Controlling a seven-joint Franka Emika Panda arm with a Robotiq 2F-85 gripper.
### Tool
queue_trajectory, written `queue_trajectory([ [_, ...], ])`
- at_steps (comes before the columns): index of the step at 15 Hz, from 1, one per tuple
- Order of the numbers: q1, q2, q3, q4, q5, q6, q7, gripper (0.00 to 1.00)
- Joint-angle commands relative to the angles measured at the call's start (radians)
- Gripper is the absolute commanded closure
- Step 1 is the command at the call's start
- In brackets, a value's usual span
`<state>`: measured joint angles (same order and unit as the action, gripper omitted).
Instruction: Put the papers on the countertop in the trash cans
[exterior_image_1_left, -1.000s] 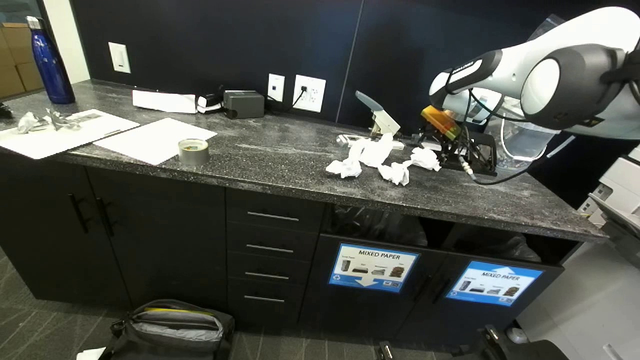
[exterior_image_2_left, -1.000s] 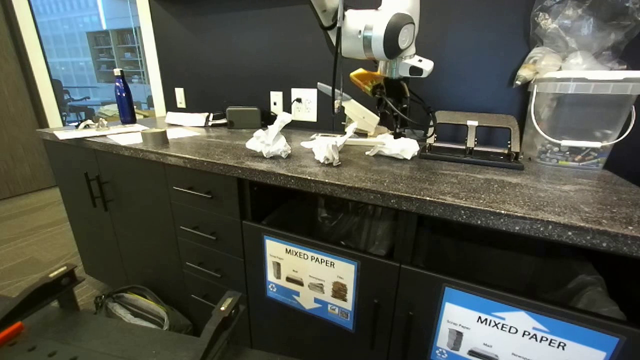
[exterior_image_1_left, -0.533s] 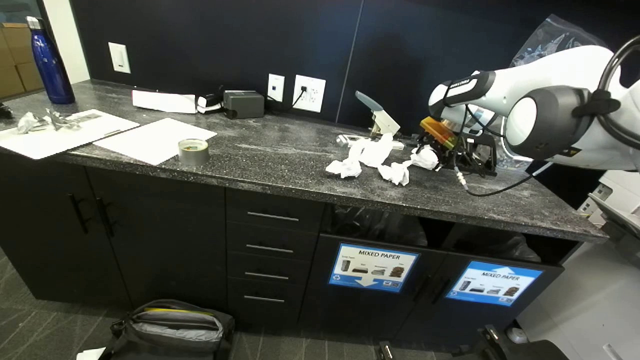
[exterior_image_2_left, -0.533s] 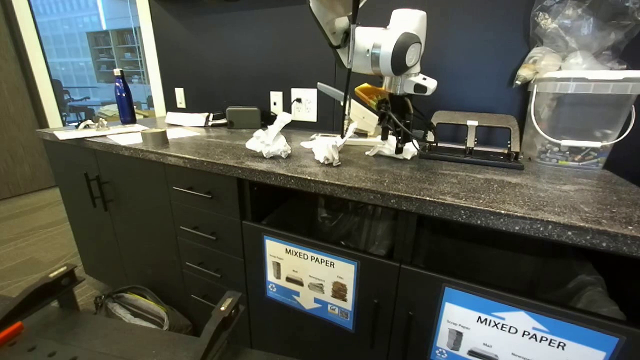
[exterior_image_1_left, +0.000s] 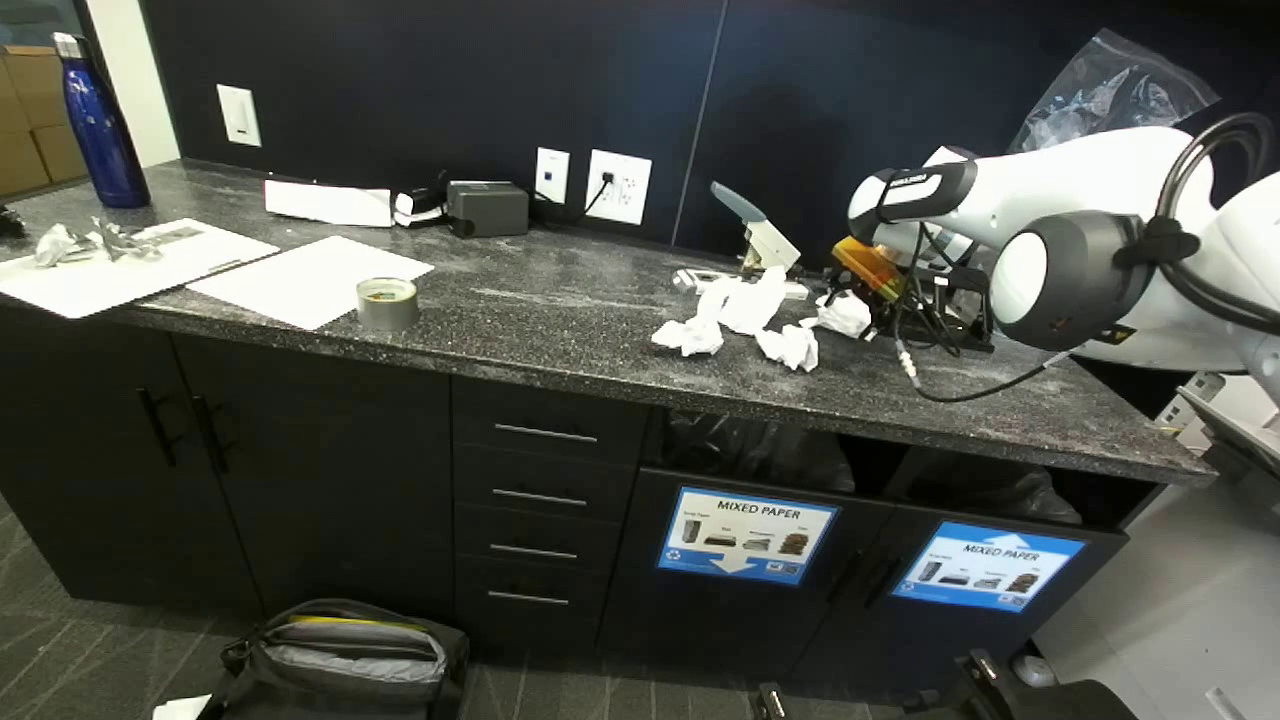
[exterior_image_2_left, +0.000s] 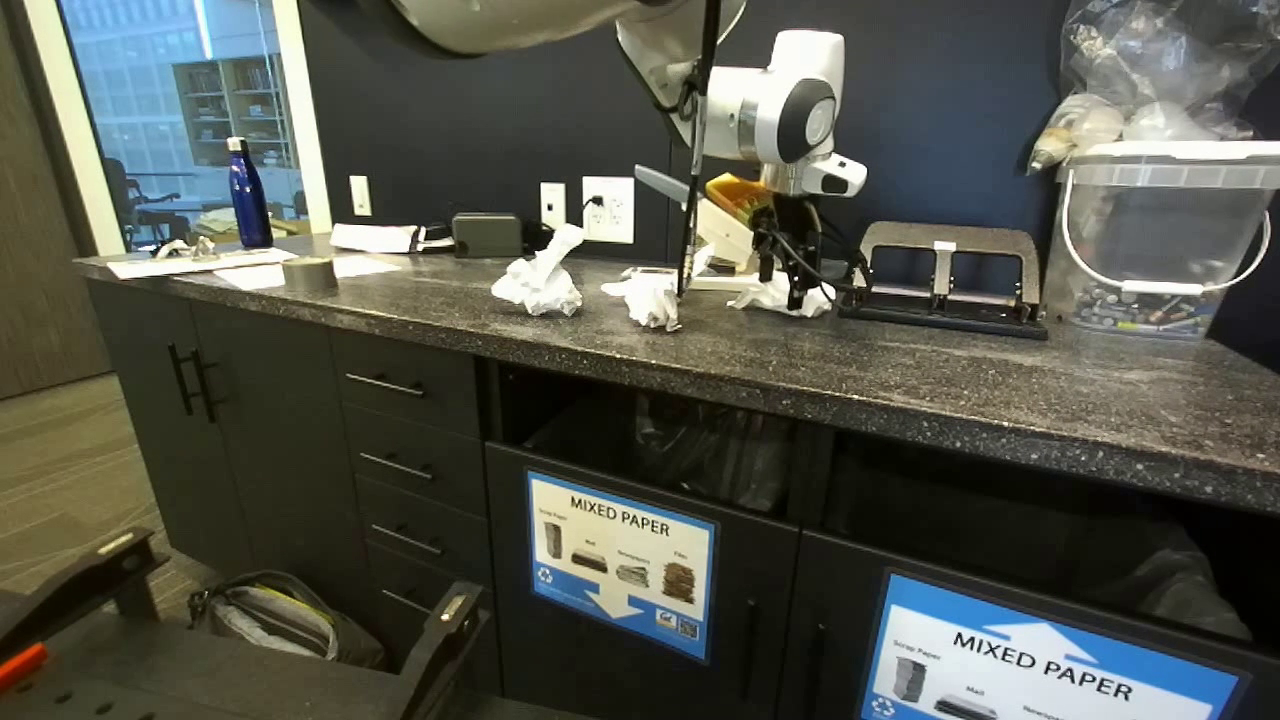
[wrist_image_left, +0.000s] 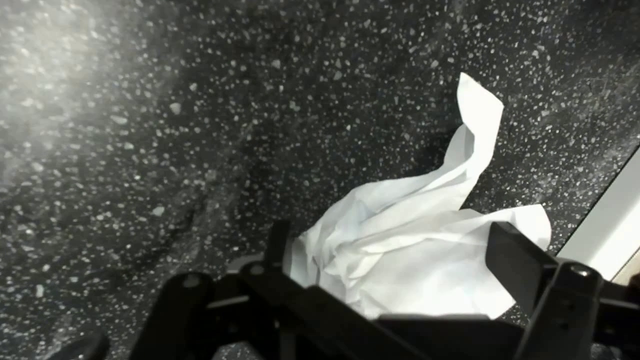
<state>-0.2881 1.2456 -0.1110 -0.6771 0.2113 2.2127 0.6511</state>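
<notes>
Across the speckled countertop (exterior_image_2_left: 1000, 375): blue water bottle (exterior_image_2_left: 249, 195), tape roll (exterior_image_2_left: 310, 275), crumpled papers (exterior_image_2_left: 650, 300), the gripper (wrist_image_left: 390, 240), fingers (wrist_image_left: 520, 267) parted either side of the rightmost wad (wrist_image_left: 430, 270), three-hole punch (exterior_image_2_left: 941, 278); stone runs forward to the front edge (exterior_image_2_left: 1000, 445) above the trash cans (exterior_image_2_left: 640, 590).

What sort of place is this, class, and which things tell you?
Probably an office work area: there's a stapler, a hole punch and bins labelled MIXED PAPER.

White papers (exterior_image_2_left: 541, 288) — speckled grey-black countertop (exterior_image_1_left: 570, 320)
</notes>
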Motion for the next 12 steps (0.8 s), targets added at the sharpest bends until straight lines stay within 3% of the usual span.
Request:
queue_trajectory([
  [1,-0.004,0.072,-0.016,0.123,-0.039,-0.028,0.004,0.1],
  [2,-0.006,0.08,-0.014,0.129,-0.045,-0.03,-0.004,0.26],
  [8,-0.004,0.091,-0.021,0.122,-0.082,-0.03,-0.03,0.73],
  [10,-0.005,0.089,-0.023,0.116,-0.097,-0.046,-0.044,0.83],
  [12,-0.018,0.057,0.007,0.08,-0.101,-0.137,-0.171,0.87],
])
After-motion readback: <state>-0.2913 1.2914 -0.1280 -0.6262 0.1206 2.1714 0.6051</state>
